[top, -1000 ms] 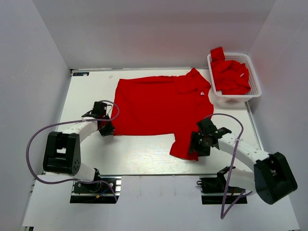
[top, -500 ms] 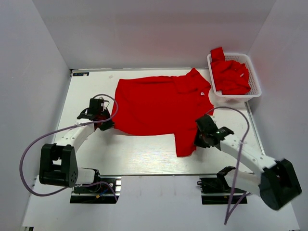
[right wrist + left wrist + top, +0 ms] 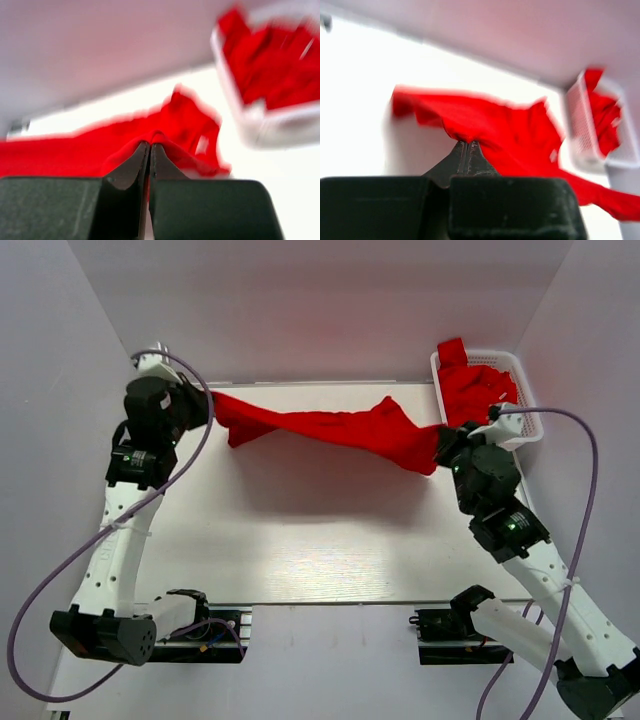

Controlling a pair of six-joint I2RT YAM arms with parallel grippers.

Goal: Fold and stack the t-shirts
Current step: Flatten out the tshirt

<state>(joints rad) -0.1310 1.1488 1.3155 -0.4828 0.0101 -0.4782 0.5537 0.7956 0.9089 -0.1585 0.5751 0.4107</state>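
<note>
Left hand and right hand each pinch the red t-shirt, its white tag too blurred to read.

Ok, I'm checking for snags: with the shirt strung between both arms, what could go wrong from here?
The left pincer and right pincer each pinch only a small fold of the t-shirt; pulling apart could slip it. The cloth hangs twisted, so it may land bunched. The right pincer sits near the basket and might knock it.

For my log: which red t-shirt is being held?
The t-shirt stretched between the left gripper and right gripper; the others lie bunched in the white basket.
</note>
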